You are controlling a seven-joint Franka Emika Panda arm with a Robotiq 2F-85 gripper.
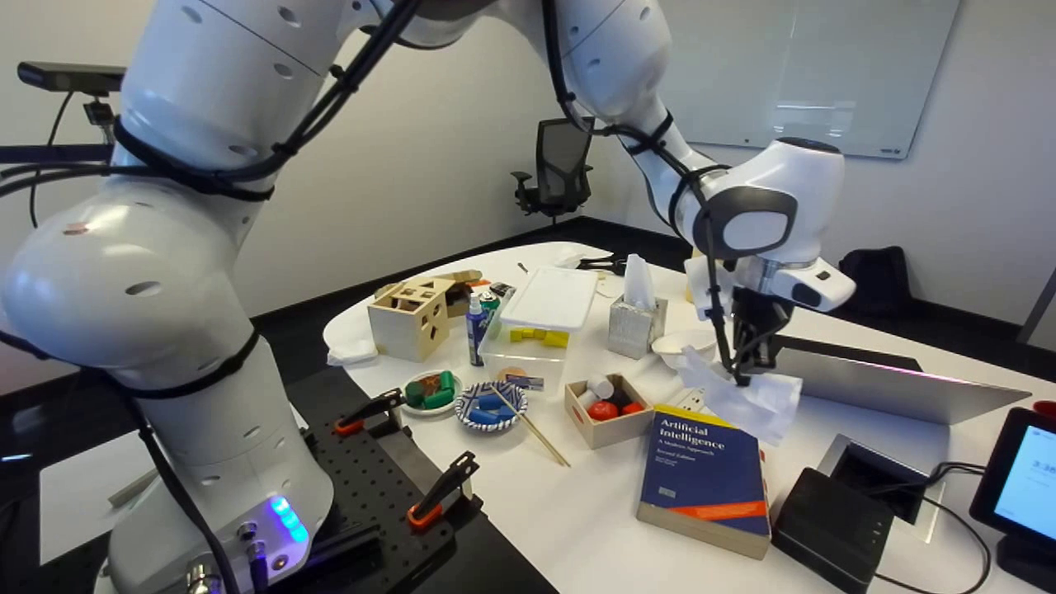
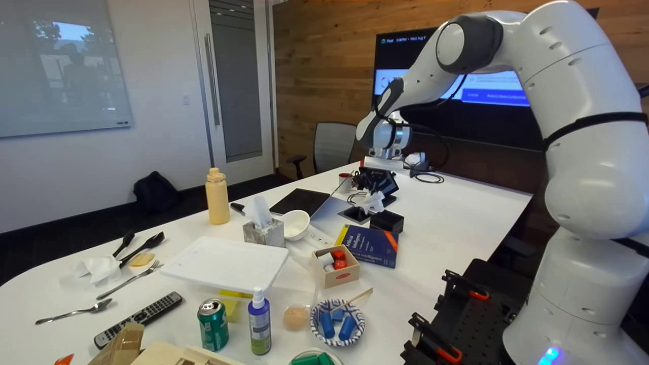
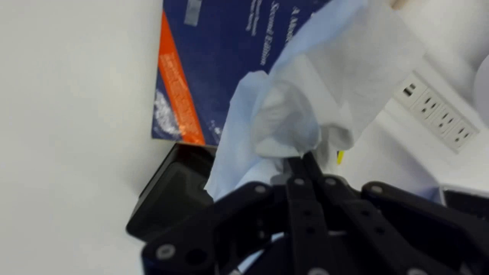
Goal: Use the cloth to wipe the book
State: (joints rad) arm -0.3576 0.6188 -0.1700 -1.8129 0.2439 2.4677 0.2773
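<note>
The dark-blue book (image 1: 701, 466) lies flat on the white table, with its yellow band on the far edge and an orange stripe near the front. It also shows in an exterior view (image 2: 369, 246) and in the wrist view (image 3: 214, 49). My gripper (image 1: 742, 379) is shut on the white cloth (image 1: 759, 406), which hangs loose and crumpled from the fingertips. In the wrist view the closed fingertips (image 3: 304, 154) pinch the cloth (image 3: 286, 110), which covers part of the book from that angle. The cloth appears above the table beside the book's far side; I cannot tell whether it touches the book.
A black box (image 1: 833, 528) stands beside the book, next to an open table hatch. A grey laptop (image 1: 899, 384) stands behind the gripper. A wooden box of blocks (image 1: 610, 425), a white bowl (image 2: 295, 224), a tissue box (image 1: 637, 326) and a tablet (image 1: 1023, 487) are nearby.
</note>
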